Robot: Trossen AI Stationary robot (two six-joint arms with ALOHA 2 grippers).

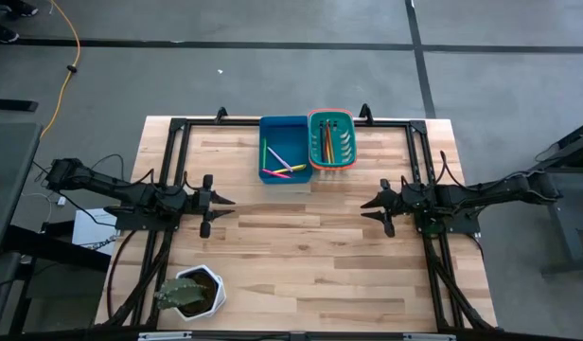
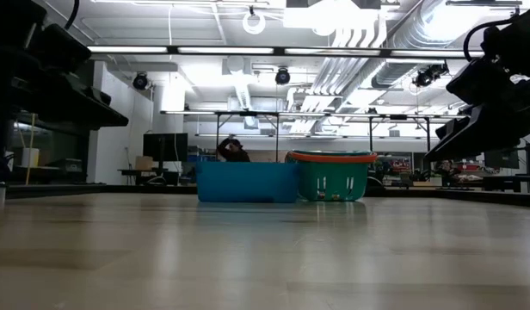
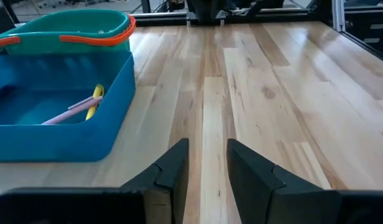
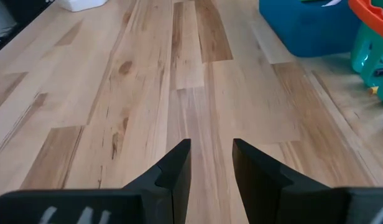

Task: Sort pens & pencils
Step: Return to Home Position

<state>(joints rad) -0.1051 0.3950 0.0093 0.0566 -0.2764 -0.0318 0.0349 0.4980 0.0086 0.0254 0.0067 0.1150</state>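
A blue bin [image 1: 283, 150] and a teal basket [image 1: 331, 139] with an orange rim stand side by side at the table's far edge. Pink, yellow and green pens [image 1: 280, 167] lie on the blue bin's floor; a pink and a yellow one [image 3: 86, 107] show in the left wrist view. Orange, red and green pencils [image 1: 326, 142] lie in the teal basket. My left gripper [image 1: 227, 201] hovers open at the table's left side, pointing toward the middle. My right gripper [image 1: 366, 210] hovers open at the right side, facing it. Nothing is between either pair of fingers [image 3: 207, 146] [image 4: 211, 144].
A cactus in a white pot [image 1: 192, 292] stands near the table's front left corner. Black frame rails [image 1: 168, 161] run along the table's left, right and far edges. Bare wooden tabletop [image 1: 301, 246] lies between the grippers. A person [image 2: 233, 151] shows far behind the bins.
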